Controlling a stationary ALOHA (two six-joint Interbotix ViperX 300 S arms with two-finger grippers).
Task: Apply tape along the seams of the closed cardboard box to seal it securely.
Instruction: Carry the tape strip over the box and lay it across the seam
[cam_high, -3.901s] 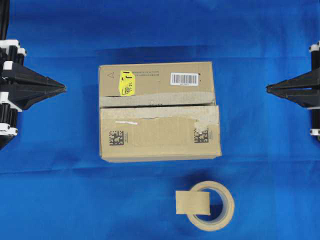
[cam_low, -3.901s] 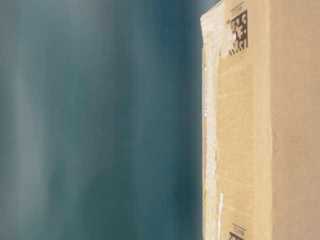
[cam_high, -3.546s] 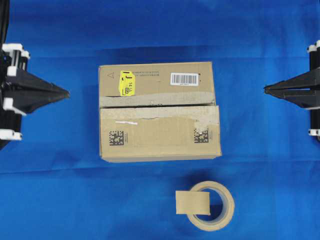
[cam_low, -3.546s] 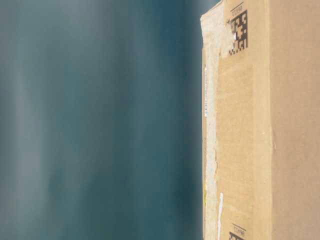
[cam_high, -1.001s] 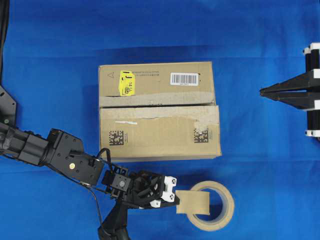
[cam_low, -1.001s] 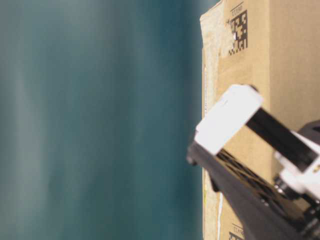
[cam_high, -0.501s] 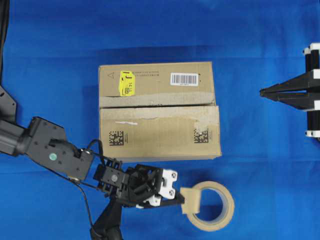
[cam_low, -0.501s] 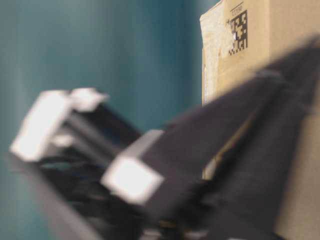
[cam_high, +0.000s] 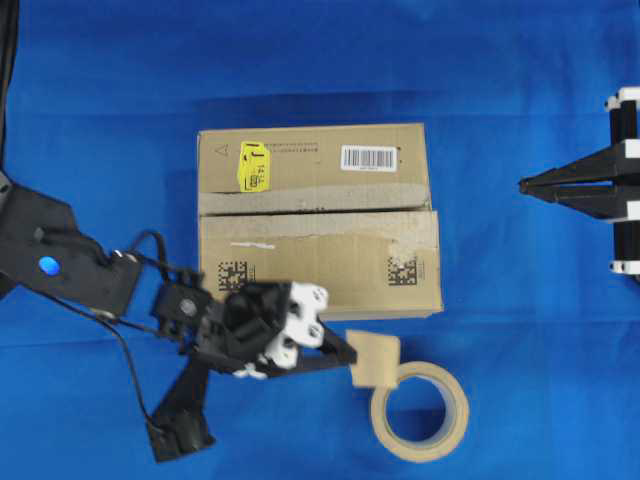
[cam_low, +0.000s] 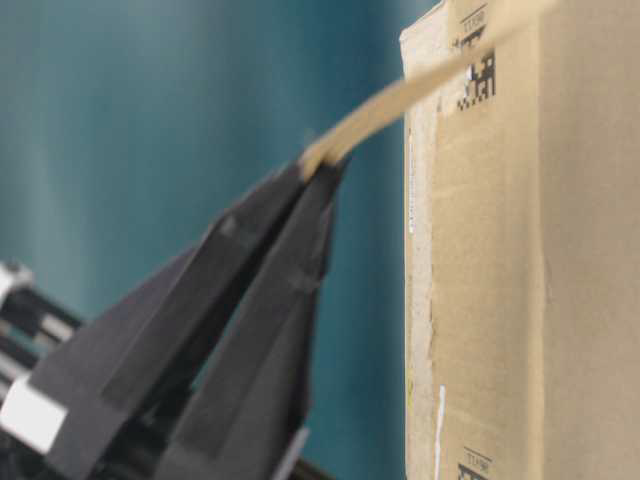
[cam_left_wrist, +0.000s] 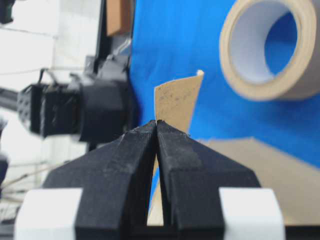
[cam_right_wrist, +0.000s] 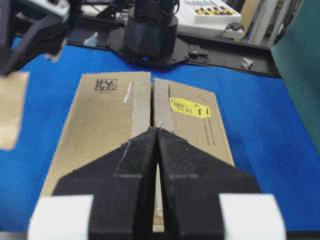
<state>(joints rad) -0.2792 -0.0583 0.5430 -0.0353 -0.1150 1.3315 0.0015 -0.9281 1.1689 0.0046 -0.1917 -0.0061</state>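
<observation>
The brown cardboard box (cam_high: 318, 222) sits mid-table, its seams (cam_high: 318, 212) a dark line between the two top flaps, also seen along the box top (cam_right_wrist: 151, 102) in the right wrist view. My left gripper (cam_high: 350, 360) is shut on the tape (cam_high: 375, 360), a small tan square lifted just below the box's front edge. In the left wrist view the tape (cam_left_wrist: 177, 102) sticks up from the closed tips (cam_left_wrist: 157, 121); at table level the tape (cam_low: 400, 100) slants toward the box (cam_low: 510, 260). My right gripper (cam_high: 523, 184) is shut and empty, right of the box.
A beige tape roll (cam_high: 420, 410) lies flat on the blue cloth below the box's right corner, just under the held piece; it also shows in the left wrist view (cam_left_wrist: 270, 47). The left arm (cam_high: 70, 275) stretches in from the left edge.
My left gripper has lifted the tape piece off the roll and carried it up toward the box's front edge. The right gripper has stayed in place.
</observation>
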